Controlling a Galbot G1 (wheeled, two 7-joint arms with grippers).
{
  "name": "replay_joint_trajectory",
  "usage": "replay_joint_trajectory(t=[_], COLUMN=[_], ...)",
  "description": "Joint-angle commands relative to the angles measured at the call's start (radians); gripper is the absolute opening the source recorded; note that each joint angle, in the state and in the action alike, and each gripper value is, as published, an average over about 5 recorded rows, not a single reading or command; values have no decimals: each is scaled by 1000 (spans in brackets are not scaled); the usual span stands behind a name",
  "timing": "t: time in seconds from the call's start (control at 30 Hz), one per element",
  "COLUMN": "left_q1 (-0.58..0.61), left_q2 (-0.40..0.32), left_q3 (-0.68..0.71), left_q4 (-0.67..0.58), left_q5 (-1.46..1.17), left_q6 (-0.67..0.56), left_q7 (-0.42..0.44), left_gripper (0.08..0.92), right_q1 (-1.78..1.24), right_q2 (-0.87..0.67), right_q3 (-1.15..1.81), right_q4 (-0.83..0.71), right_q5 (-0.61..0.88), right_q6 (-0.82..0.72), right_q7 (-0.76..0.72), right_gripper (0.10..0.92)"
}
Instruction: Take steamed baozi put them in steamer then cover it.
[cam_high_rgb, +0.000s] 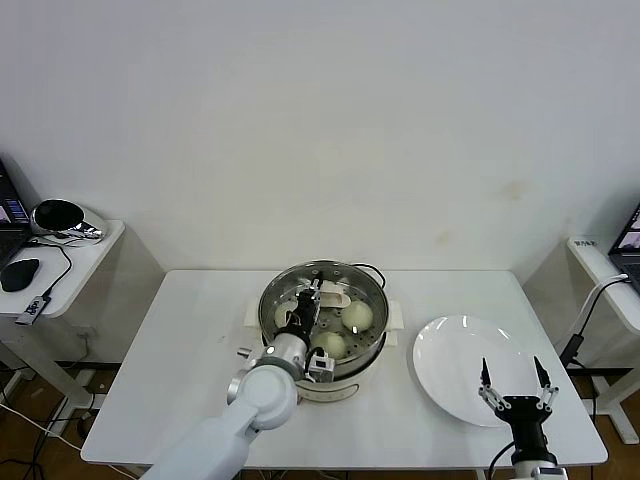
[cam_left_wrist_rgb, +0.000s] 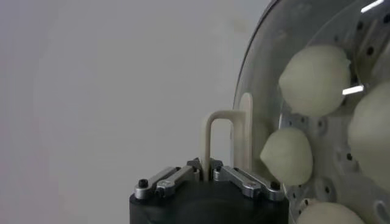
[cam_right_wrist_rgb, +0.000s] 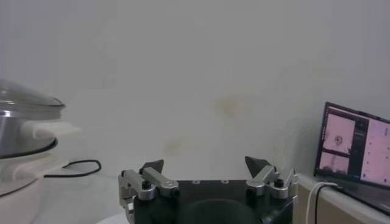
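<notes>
The steamer (cam_high_rgb: 338, 387) stands mid-table, with a glass lid (cam_high_rgb: 345, 271) resting over it. Several cream-white baozi (cam_high_rgb: 357, 316) show inside through the glass. My left gripper (cam_high_rgb: 309, 301) is over the pot, shut on the lid's cream loop handle (cam_left_wrist_rgb: 210, 137); in the left wrist view (cam_left_wrist_rgb: 206, 165) its jaws pinch that handle, and baozi (cam_left_wrist_rgb: 317, 79) lie on the perforated tray beyond. My right gripper (cam_high_rgb: 515, 384) is open and empty above the white plate (cam_high_rgb: 450, 350); it also shows in the right wrist view (cam_right_wrist_rgb: 206, 164). The lid and pot show there too (cam_right_wrist_rgb: 24, 103).
The white plate at the right holds nothing. A black cable (cam_high_rgb: 372, 270) runs behind the steamer. A side table (cam_high_rgb: 60, 270) with a mouse and headset stands at the left, and a shelf with a laptop (cam_right_wrist_rgb: 356, 155) at the right.
</notes>
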Motion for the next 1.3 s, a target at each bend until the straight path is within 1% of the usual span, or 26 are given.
replay_joint_trajectory(t=[0.03,0.17,0.23,0.37,0.47,0.67,0.77,0.83,0.9,0.97,1.03,1.13,1.2,1.23,1.3], left_q1=[7,15,21,43,81,237,332,411,503,626,744,857,909,935,987], left_q2=[-14,-19,-19,-10,13,84,122,143,149,140,108,39,10,5,4], left_q3=[0,-4,-7,-21,-40,-101,-144,-196,-274,-390,-538,-738,-812,-829,-840], left_q4=[8,2,-7,-53,-101,-238,-351,-437,-506,-562,-574,-511,-449,-424,-388], left_q5=[-6,-23,-32,-52,-69,-103,-147,-184,-231,-326,-551,-985,-1176,-1243,-1344], left_q6=[-4,-8,-7,-8,-12,-36,-63,-83,-109,-154,-241,-464,-566,-581,-560], left_q7=[-11,-26,-36,-53,-63,-91,-118,-145,-181,-236,-295,-362,-404,-422,-444], left_gripper=[150,150,165,258,345,518,605,665,725,771,807,821,822,822,823], right_q1=[-1,-1,-1,-1,-1,0,3,8,12,12,8,0,-8,-13,-26], right_q2=[0,0,0,0,-1,-1,-3,-5,-9,-11,-14,-16,-19,-21,-30], right_q3=[-1,-3,-4,-6,-7,-7,-6,-3,0,1,-1,-9,-19,-25,-39], right_q4=[1,0,0,0,-1,-2,-3,-5,-5,-3,-4,-14,-19,-19,-18], right_q5=[0,-1,-1,-3,-4,-4,-4,-1,2,6,9,11,15,18,29], right_q6=[1,2,2,2,2,2,0,-2,-3,-4,-2,5,9,10,11], right_q7=[-1,-1,-1,-1,-1,-2,-3,-4,-4,-5,-7,-7,-8,-8,-14], right_gripper=[823,823,823,823,823,823,823,823,823,823,823,823,823,823,823])
